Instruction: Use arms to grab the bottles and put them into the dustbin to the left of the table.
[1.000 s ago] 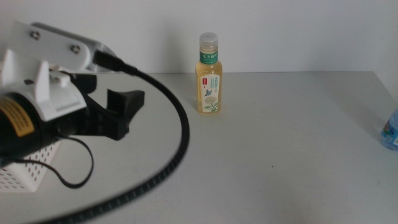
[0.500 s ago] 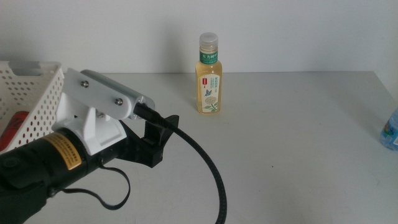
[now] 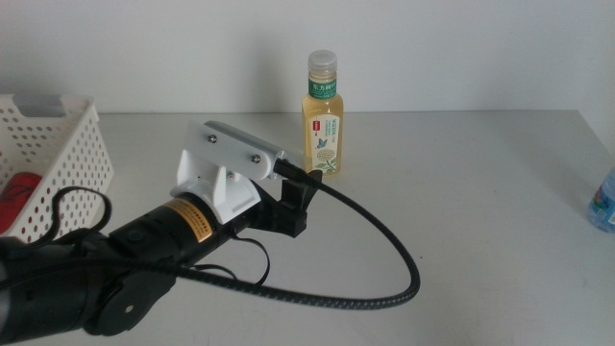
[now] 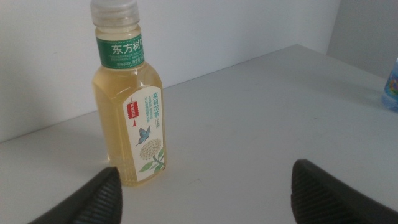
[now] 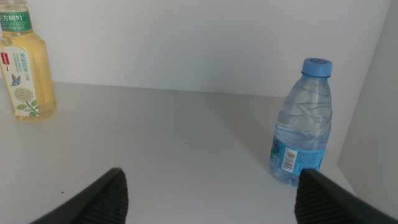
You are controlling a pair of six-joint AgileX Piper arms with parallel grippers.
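Left gripper [image 3: 288, 207], jaws spread and empty, faces the pale-yellow tea bottle [image 3: 324, 115] just ahead; red can [image 3: 17, 189] lies in the white perforated basket [image 3: 67, 154] behind it, clear blue-capped water bottle [image 5: 301, 123] remains.

The right gripper [image 5: 208, 193] is seen with its two dark jaws spread wide apart above the light-grey table [image 5: 174, 137], nothing being held between them. A clear water bottle [image 5: 301, 124] with a blue cap and a blue label is stood upright on the table, close to a white side wall. A pale-yellow tea bottle [image 5: 23, 68] with a green neck band and a white label is stood upright well apart from it, before the white back wall.
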